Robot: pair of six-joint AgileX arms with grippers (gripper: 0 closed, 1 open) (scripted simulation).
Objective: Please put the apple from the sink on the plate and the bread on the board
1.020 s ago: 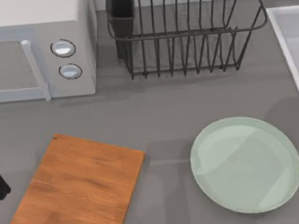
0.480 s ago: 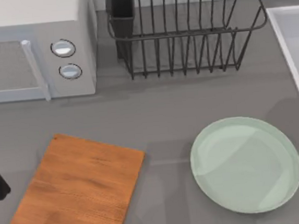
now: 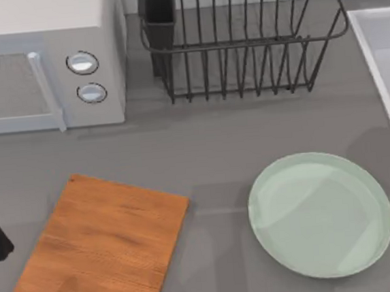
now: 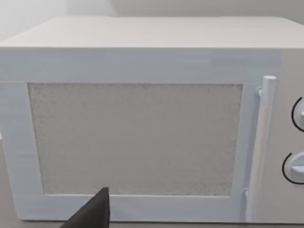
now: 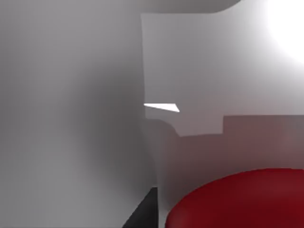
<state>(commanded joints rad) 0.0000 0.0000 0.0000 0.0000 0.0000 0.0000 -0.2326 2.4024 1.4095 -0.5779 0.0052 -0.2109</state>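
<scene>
My right claw is down in the sink (image 3: 385,40) at the table's right edge with the apple (image 5: 242,199) red and very close under its camera, though I cannot tell whether my fingers are wide, narrow or already on it. The risk I judge from here is the glossy, rounded apple slipping or rolling against the pale basin wall if I close off-centre. It looks roundish, with no long axis or heading I can read, and the plate (image 3: 320,214) waits bare, right of the board (image 3: 102,244), while my left arm is parked at the left edge facing the microwave (image 4: 142,123).

No legible text, labels or nos. anywhere, incl. microwave (image 3: 44,60) w/ unmarked dials.
</scene>
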